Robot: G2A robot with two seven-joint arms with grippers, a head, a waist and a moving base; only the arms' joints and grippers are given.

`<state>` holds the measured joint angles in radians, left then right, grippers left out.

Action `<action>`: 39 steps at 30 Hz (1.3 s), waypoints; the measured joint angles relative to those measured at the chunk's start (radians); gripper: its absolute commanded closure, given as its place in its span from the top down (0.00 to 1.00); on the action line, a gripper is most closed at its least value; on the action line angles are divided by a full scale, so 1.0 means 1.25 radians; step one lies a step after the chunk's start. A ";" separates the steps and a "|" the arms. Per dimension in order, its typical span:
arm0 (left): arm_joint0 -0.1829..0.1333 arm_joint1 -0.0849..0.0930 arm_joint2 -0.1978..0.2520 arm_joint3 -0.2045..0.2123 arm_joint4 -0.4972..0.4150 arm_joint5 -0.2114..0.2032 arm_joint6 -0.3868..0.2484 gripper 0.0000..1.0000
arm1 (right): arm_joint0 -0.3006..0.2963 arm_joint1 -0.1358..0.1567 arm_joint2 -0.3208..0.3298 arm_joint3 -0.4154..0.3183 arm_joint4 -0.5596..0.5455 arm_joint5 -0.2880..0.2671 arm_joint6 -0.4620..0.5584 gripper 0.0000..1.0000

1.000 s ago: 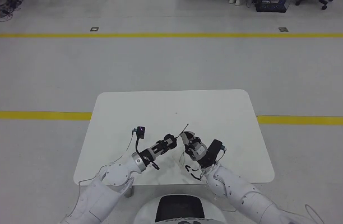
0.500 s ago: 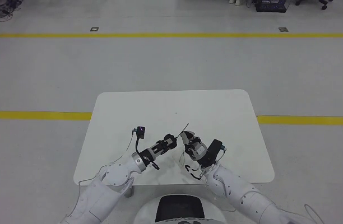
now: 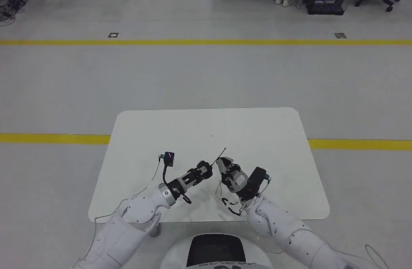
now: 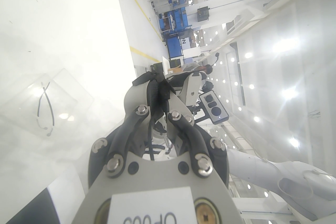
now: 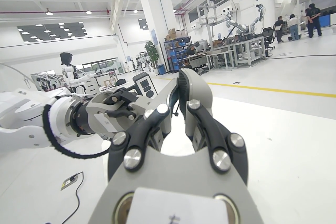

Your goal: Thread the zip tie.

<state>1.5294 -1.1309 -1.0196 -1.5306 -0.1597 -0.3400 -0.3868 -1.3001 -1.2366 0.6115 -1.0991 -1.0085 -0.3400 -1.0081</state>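
The zip tie (image 3: 221, 155) is a thin black strip slanting up between both grippers, above the front middle of the white table (image 3: 260, 128). My left gripper (image 3: 205, 166) is shut, with a black strand (image 4: 150, 128) running down between its fingers (image 4: 143, 93). My right gripper (image 3: 224, 164) sits right next to it, its ribbed fingers (image 5: 187, 83) pressed together, and the tie's free end pokes out past them. In the right wrist view, the left gripper (image 5: 123, 101) lies just beside the right gripper (image 5: 179, 78). The tie's head is hidden.
A clear sheet (image 4: 52, 101) with thin black strands on it lies on the table near the left gripper. The table's far half (image 3: 213, 124) is bare. A grey floor with yellow lines (image 3: 367, 143) surrounds the table.
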 measured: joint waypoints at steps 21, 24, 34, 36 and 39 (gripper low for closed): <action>0.000 0.000 0.000 0.000 0.000 0.000 0.000 0.00 | 0.002 -0.001 -0.011 0.001 -0.017 0.000 -0.015 0.00; 0.000 0.000 0.000 0.000 0.000 0.000 0.000 0.00 | 0.003 0.001 -0.016 -0.001 -0.018 0.000 -0.019 0.00; 0.000 0.000 0.000 0.000 0.000 0.000 0.000 0.00 | 0.005 0.010 -0.021 -0.002 -0.013 0.000 -0.040 0.00; 0.000 0.000 0.000 0.000 0.000 0.000 0.000 0.00 | 0.003 0.012 -0.018 -0.003 -0.016 0.000 -0.046 0.00; 0.000 0.000 0.000 0.000 0.000 0.000 0.000 0.00 | -0.003 0.016 -0.013 -0.008 -0.021 0.000 -0.053 0.00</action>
<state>1.5294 -1.1309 -1.0196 -1.5306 -0.1597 -0.3400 -0.3868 -1.3033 -1.2163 0.5952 -1.1090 -1.0346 -0.3400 -1.0743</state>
